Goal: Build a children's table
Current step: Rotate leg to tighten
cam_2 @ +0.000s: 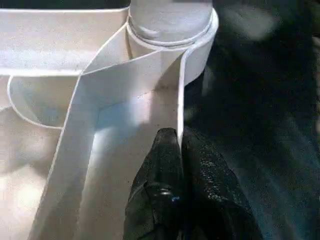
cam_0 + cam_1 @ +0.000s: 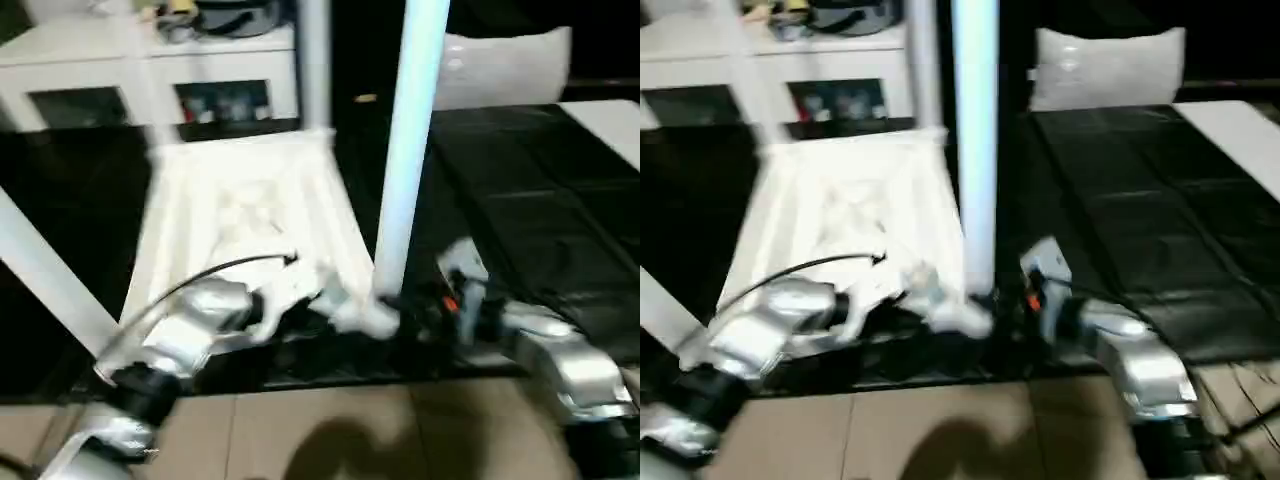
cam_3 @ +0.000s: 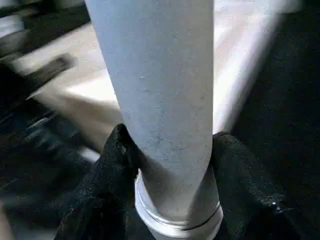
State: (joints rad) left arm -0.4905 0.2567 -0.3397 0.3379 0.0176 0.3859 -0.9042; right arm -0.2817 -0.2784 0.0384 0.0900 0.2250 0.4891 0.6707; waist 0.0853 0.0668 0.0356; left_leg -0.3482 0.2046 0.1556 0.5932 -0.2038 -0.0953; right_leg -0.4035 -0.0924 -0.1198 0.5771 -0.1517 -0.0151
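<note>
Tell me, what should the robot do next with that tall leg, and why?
Probably twist the leg a little further into its corner socket. The right fingers are clamped around the leg's base, the leg stands upright in the socket, and the left fingers pinch the tabletop's rim beside it to steady it. How tight the leg already sits can't be told.

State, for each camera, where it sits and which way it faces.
Left eye view: on the head, facing forward and down at the upturned table top and the upright leg, over both silver forearms.
Right eye view: beside it, same scene, slightly shifted.
Left wrist view: along the left tool, shut on the table top's rim, facing the corner socket.
Right wrist view: along the right tool, its fingers either side of the leg.
Both wrist views share that leg standing in its socket.
</note>
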